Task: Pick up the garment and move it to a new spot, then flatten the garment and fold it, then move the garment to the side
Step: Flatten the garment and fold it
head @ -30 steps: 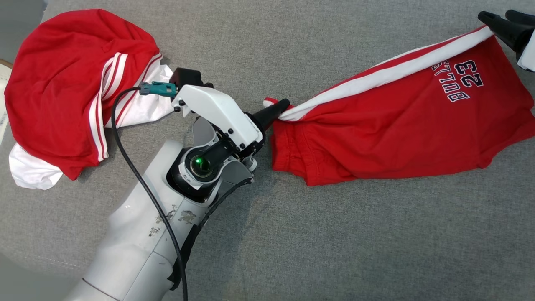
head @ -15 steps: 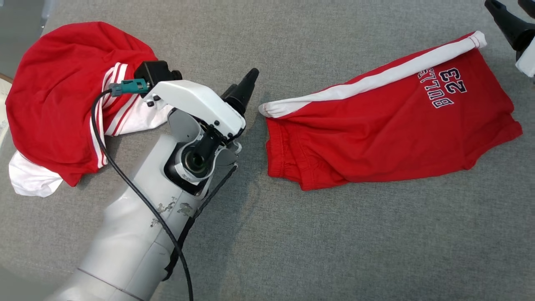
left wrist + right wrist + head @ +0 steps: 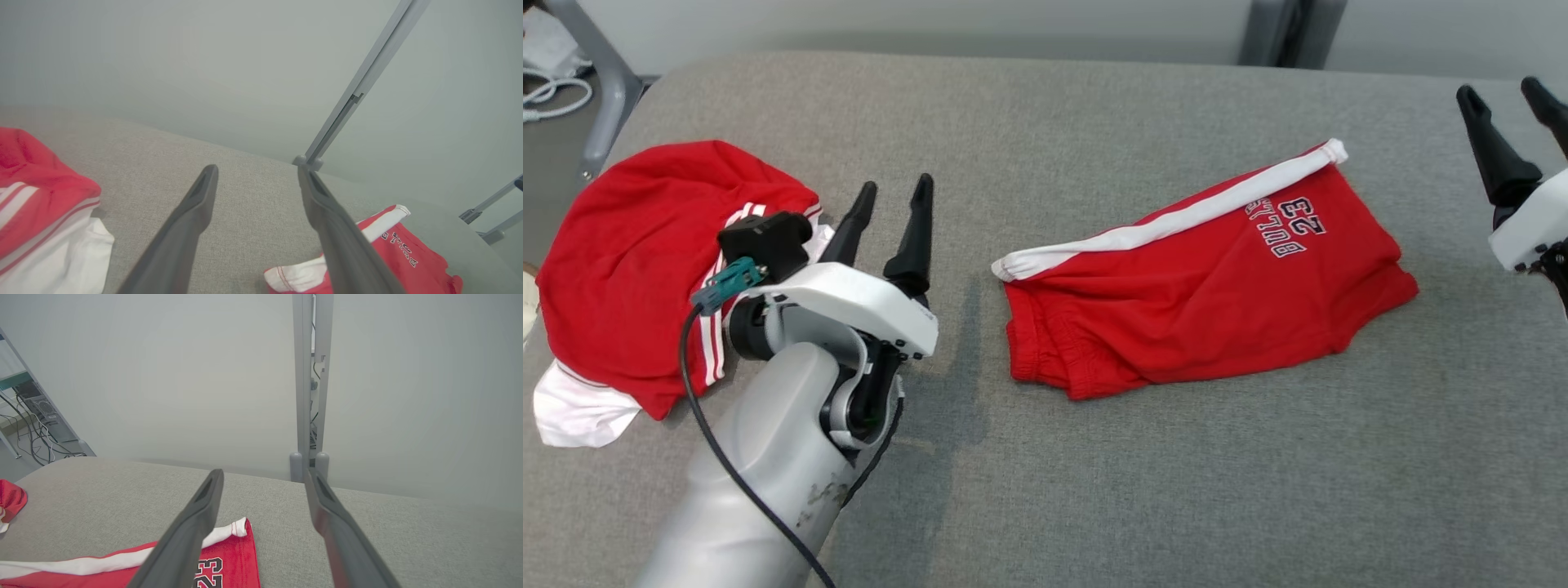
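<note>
Grey surface (image 3: 1094, 490), red shorts (image 3: 1192, 310) (folded) between left fingers (image 3: 913, 237) and right fingers (image 3: 1490, 155), untouched

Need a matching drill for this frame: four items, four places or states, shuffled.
1. numbered shorts
2. crumpled garment
3. left gripper
4. right gripper

a. open, at the head view's right edge
b. bunched at the left end of the grey surface
c. lying flat mid-surface, white stripe along the far side
d. open, between the two garments

Pairs: 1-c, 2-b, 3-d, 4-a
</note>
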Robot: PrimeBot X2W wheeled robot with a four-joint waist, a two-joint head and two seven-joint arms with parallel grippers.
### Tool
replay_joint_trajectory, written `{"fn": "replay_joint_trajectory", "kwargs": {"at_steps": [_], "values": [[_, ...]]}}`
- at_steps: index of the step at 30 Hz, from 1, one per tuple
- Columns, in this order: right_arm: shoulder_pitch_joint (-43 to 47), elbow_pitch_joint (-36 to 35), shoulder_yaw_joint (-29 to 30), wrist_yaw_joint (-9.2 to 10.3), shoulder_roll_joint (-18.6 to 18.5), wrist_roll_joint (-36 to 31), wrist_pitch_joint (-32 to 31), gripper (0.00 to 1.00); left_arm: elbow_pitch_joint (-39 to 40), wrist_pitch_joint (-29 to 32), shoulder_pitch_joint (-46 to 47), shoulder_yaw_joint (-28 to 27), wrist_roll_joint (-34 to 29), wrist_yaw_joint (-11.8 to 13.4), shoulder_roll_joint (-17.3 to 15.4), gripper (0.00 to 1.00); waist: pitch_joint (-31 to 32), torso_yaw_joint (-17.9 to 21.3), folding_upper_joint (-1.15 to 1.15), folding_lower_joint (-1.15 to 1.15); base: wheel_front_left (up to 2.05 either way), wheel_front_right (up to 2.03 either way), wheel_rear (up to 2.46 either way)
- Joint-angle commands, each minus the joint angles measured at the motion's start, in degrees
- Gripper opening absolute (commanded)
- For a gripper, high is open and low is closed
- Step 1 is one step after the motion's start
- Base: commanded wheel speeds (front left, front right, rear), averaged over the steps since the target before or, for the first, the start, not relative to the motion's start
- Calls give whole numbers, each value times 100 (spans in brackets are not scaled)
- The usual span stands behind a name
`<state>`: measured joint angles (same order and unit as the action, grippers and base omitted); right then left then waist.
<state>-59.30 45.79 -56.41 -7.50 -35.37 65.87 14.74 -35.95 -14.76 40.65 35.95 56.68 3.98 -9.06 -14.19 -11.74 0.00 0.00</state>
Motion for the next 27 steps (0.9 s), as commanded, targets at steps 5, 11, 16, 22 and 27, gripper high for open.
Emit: {"fn": "replay_joint_trajectory", "kwargs": {"at_steps": [5, 11, 16, 22, 27], "values": [[645, -290, 903, 2, 60, -862, 54, 100, 730, -42, -782, -722, -1292, 231, -174, 100, 515, 394, 0, 0, 0, 0, 0], [1909, -829, 2436, 2, 463, -2037, 56, 100, 1449, -42, -1960, -1423, -2457, 218, -13, 100, 819, 604, 0, 0, 0, 0, 0], [2966, -1176, 3379, 2, 1012, -2661, 57, 100, 1818, -43, -2760, -1833, -3235, 99, 142, 100, 994, 701, 0, 0, 0, 0, 0], [3807, -1385, 4044, 2, 1588, -3007, 57, 100, 2085, -43, -3497, -2237, -3810, -58, 384, 100, 1117, 734, 0, 0, 0, 0, 0], [4117, -1328, 4250, 2, 1810, -3122, 59, 100, 2132, -43, -3769, -2464, -3986, -203, 538, 100, 1137, 658, 0, 0, 0, 0, 0]]}}
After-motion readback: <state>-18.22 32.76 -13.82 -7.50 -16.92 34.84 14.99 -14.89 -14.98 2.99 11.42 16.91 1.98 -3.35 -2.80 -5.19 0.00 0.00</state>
